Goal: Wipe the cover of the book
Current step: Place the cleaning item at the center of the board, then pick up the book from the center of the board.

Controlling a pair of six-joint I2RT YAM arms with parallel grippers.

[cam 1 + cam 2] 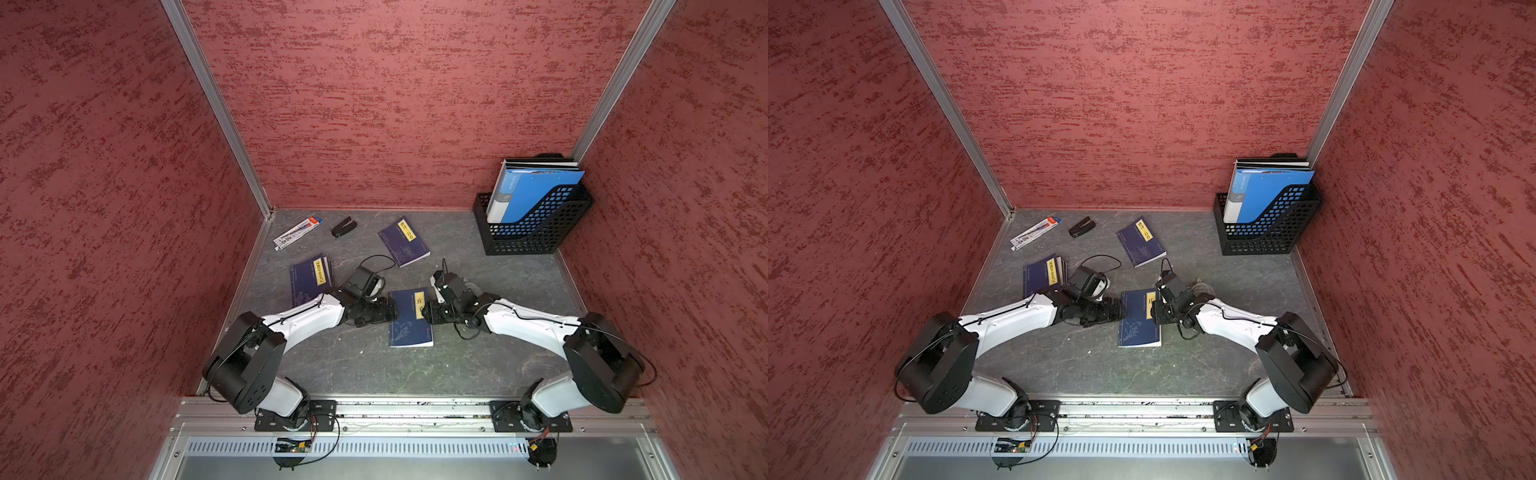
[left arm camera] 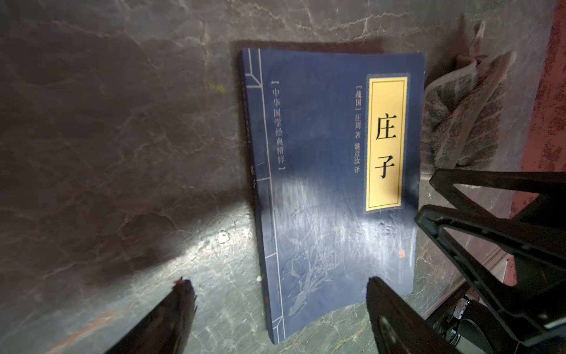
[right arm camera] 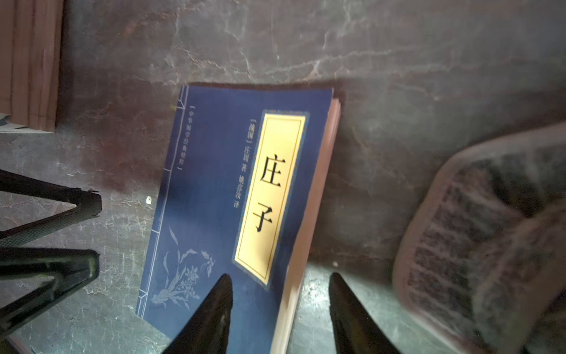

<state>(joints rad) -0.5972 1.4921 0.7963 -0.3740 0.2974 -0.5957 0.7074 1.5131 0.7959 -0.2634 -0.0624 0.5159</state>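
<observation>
between the spread left gripper (image 2: 277, 279) and spread right gripper (image 3: 281, 275) lies the book (image 1: 409, 328).

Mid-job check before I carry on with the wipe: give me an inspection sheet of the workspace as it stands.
Surface: grey marbled table; a white crumb beside the book.
Job's things: centre book flat, cover up; cloth lying on the table beside it, not held.
Clutter: left-side book; back book; pen box; stapler; file rack with blue folders.
Grippers: left gripper open, straddling the centre book's spine edge; right gripper open, straddling its page edge; both empty.
Cables: left wrist cable and right wrist cable loop off the book.
Surroundings: red walls; front rail.
</observation>
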